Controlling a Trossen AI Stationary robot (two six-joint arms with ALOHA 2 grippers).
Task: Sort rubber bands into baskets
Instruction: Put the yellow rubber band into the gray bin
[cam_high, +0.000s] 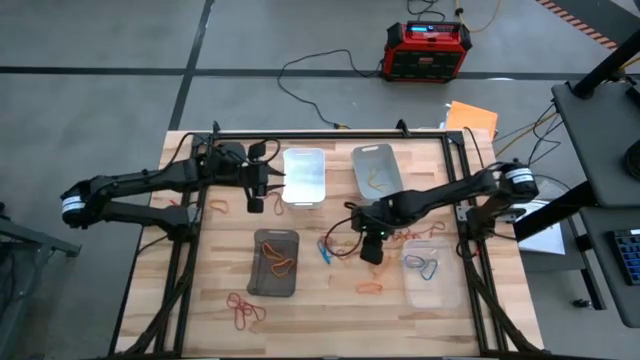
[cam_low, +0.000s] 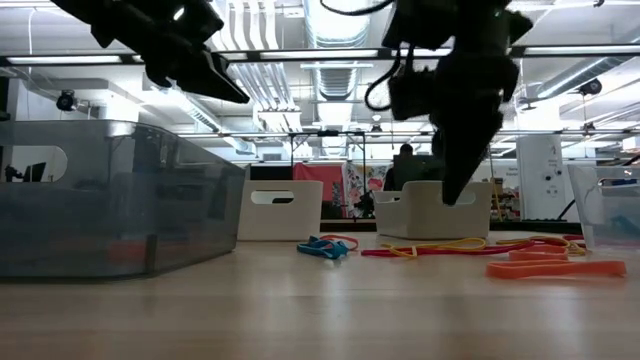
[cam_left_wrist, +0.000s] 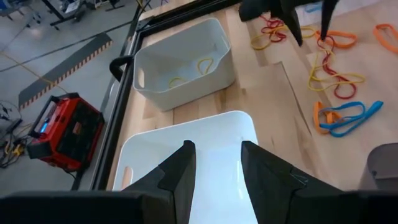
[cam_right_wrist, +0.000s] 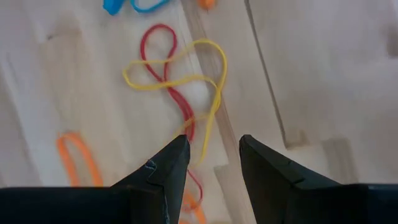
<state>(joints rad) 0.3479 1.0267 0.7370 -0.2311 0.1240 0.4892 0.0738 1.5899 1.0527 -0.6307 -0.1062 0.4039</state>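
Right gripper (cam_right_wrist: 213, 152) hovers, fingers spread, over tangled yellow and red rubber bands (cam_right_wrist: 180, 87) on the wooden surface (cam_right_wrist: 311, 74); left gripper (cam_left_wrist: 217, 165), fingers spread, above the white rectangular plastic basket (cam_left_wrist: 217, 134).

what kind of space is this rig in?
Likely an industrial lab or workshop hall: exposed ceiling ducts, grey concrete floor with taped lines, a red-black box with cables beside the wooden table.

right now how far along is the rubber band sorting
Partly done. The light grey basket, dark smoky translucent basket and clear basket each hold bands; the white basket looks empty. The open right gripper hovers over tangled yellow and red bands, holding nothing. The left gripper, open, is beside the white basket. Loose red bands remain.
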